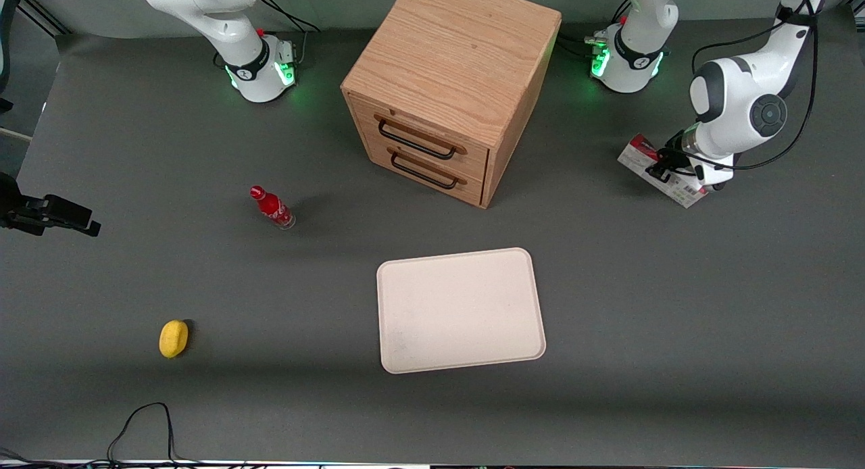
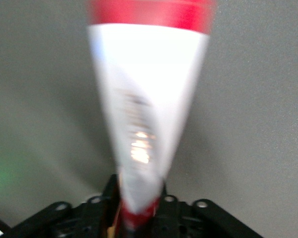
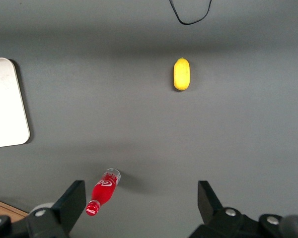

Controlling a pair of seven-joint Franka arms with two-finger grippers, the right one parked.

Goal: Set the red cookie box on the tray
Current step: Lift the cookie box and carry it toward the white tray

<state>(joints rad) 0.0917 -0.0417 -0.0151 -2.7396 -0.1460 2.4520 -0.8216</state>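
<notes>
The red cookie box (image 1: 642, 159) is a long slim carton with red ends and a white printed face. My left gripper (image 1: 665, 171) is shut on it toward the working arm's end of the table, beside the wooden cabinet. In the left wrist view the box (image 2: 146, 99) runs out from between the fingers of the gripper (image 2: 137, 208), seen against the bare grey table. The cream-white tray (image 1: 461, 311) lies flat and empty, nearer the front camera than the cabinet. It also shows in the right wrist view (image 3: 5, 104).
A wooden drawer cabinet (image 1: 451, 84) stands at the table's middle. A small red bottle (image 1: 272, 207) stands and a yellow lemon-like object (image 1: 174, 338) lies toward the parked arm's end. A black cable (image 1: 138, 425) loops near the front edge.
</notes>
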